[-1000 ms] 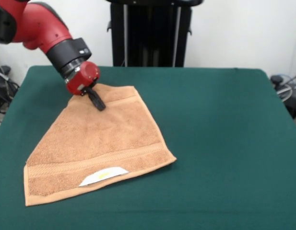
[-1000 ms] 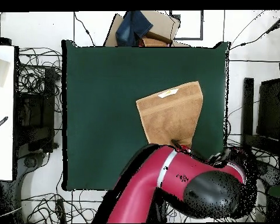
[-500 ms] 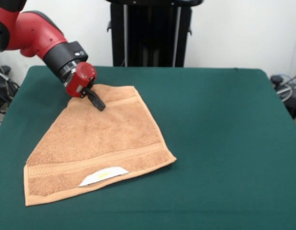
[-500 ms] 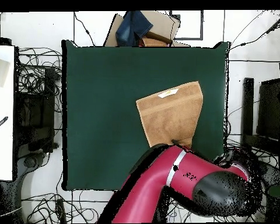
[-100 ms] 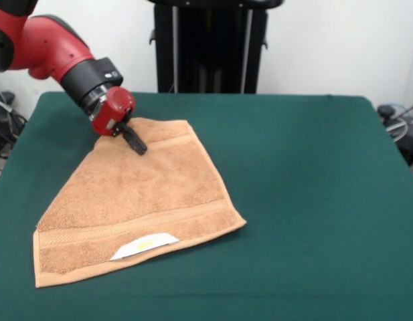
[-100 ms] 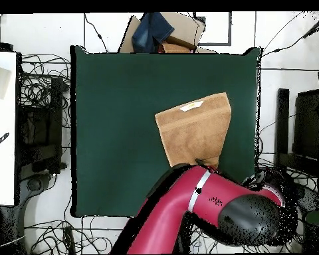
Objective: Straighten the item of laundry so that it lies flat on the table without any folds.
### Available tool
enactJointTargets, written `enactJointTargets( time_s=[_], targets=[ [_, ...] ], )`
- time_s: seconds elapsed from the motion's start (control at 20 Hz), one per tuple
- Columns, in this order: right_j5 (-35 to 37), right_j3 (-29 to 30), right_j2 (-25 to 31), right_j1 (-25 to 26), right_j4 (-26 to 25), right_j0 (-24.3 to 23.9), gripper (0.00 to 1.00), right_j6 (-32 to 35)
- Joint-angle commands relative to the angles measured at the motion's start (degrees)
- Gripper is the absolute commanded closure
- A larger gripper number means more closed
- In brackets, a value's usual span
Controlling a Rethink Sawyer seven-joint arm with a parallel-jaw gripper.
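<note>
Where the red and black arm point(image 5: 55, 50) comes down at the left of the front view, its end effector point(image 5: 134, 140) rests its dark tip on the far end of the towel point(image 5: 136, 200). That tip is closed; it appears as a single narrow black piece against the cloth.

Material: the towel is light orange-tan terry with a looped, nubby pile. A woven band runs across it near the near edge, and a second band shows near the far edge. Edges are hemmed. A white label point(image 5: 144, 245) with a yellow mark lies between the near band and the near edge.

Shape: the towel outline is irregular, not rectangular. Its left side runs as a long diagonal.

Position: the towel lies on the left half of the surface point(image 5: 313, 200), a dark green felt-like cloth.
</note>
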Motion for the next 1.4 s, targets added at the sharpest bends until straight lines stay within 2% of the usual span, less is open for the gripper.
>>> enactJointTargets(
  time_s=[0.05, 0.5, 1.4],
  targets=[
    [13.5, -2.3, 12.3, 7.2, 9.1, 3.2, 1.0, -2.5],
    [11.7, -1.4, 14.6, 7.3, 12.2, 3.9, 1.0, -2.1],
    [5.7, -2.8, 17.1, 7.7, 8.4, 4.2, 1.0, 5.4]
  ],
)
